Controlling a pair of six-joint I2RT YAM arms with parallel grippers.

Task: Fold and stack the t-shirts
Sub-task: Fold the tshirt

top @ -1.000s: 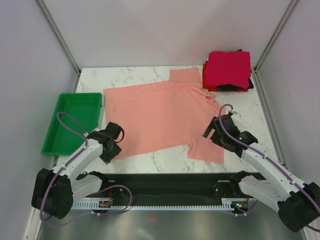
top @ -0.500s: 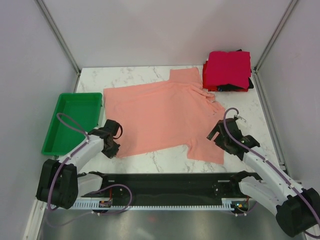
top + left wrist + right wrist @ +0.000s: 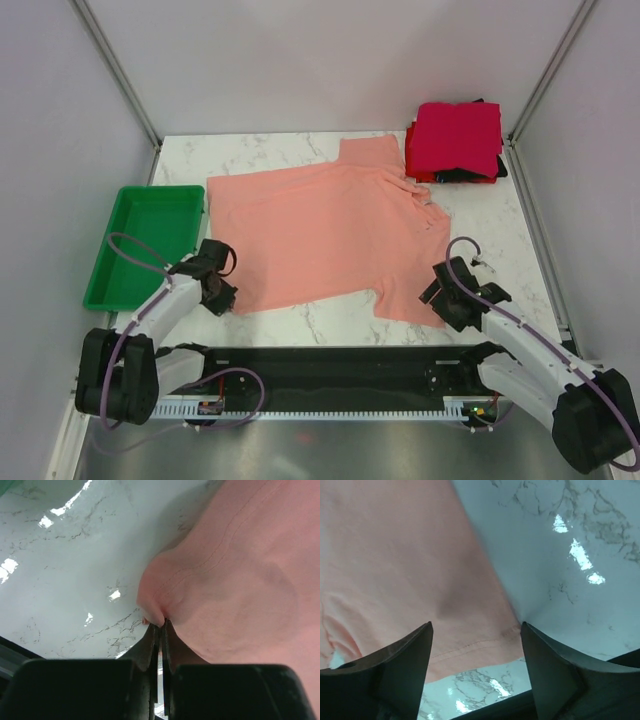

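- Marble counter: since a second ago the right tool has drawn nearer, spread over the salmon-pink t-shirt sleeve hem.
- Left tool pinches its near corner.

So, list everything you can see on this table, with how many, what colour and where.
salmon-pink cloth t-shirt: one, salmon-pink, spread flat mid-table
folded cloth shirts: one stack, crimson over red and black, far right corner
green plastic tray: one, green, left edge
white marble table: one, white, under everything
left gripper: one, black, shut on the t-shirt's near left corner
right gripper: one, black, open over the near right sleeve
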